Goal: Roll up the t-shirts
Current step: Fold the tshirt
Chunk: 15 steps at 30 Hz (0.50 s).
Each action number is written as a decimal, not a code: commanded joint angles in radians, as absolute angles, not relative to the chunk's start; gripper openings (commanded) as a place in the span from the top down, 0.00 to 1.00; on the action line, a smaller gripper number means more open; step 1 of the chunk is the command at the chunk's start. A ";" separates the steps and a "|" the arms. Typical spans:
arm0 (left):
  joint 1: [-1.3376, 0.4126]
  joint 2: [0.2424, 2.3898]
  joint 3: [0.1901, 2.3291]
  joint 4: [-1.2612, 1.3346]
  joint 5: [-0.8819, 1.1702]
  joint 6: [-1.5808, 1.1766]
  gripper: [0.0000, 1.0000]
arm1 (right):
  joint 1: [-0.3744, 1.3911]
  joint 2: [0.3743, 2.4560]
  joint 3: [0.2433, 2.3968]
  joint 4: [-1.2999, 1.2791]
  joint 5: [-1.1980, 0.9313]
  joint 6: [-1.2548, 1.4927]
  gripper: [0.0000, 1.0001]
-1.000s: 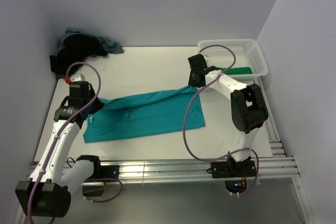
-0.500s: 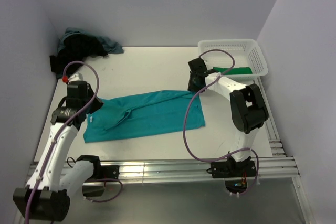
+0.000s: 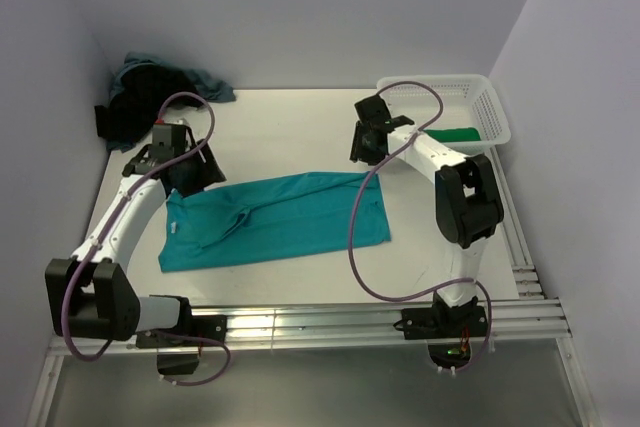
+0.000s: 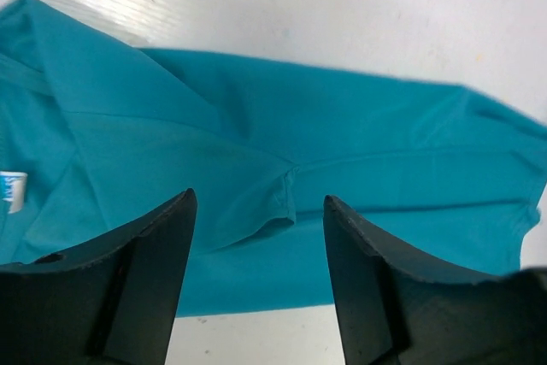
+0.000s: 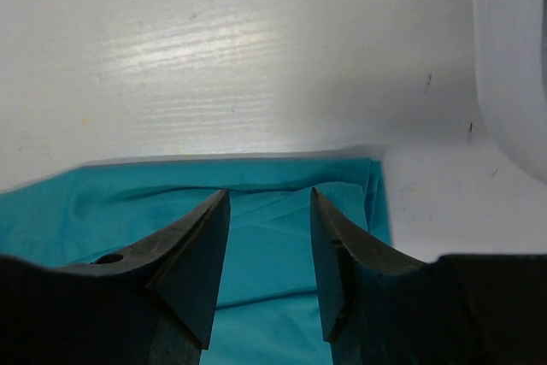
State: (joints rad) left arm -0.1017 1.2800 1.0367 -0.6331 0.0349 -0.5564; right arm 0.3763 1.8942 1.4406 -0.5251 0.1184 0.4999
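Here, the teal t-shirt [image 3: 275, 219] lies flat as a long band across the middle of the white surface [image 3: 290, 127]. My left end effector [image 4: 256, 211] hovers over its left end, jaws wide and empty. My right end effector [image 5: 269, 203] hangs over its far right corner, jaws parted, gripping nothing. A heap of t-shirts [image 3: 160, 92] sits in the far left corner, and a green one [image 3: 455, 134] lies in the white basket [image 3: 495, 112].
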 commanded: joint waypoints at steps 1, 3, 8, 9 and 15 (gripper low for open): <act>-0.107 1.321 1.081 -0.647 0.153 -0.497 0.31 | 0.362 1.907 1.462 -0.564 0.115 0.489 0.49; -0.109 1.342 1.078 -0.650 0.176 -0.486 0.31 | 0.357 1.914 1.465 -0.571 0.117 0.486 0.49; -0.115 1.396 1.086 -0.683 0.222 -0.483 0.28 | 0.354 1.947 1.468 -0.584 0.110 0.477 0.47; -0.117 1.397 1.086 -0.683 0.227 -0.488 0.28 | 0.354 1.951 1.468 -0.589 0.110 0.479 0.47; -0.130 1.402 1.085 -0.683 0.233 -0.499 0.28 | 0.354 1.960 1.457 -0.597 0.101 0.491 0.47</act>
State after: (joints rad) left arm -0.1223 1.4048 1.0439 -0.6788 0.2016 -0.5095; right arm 0.3599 1.9541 1.4406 -0.5804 0.1066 0.4896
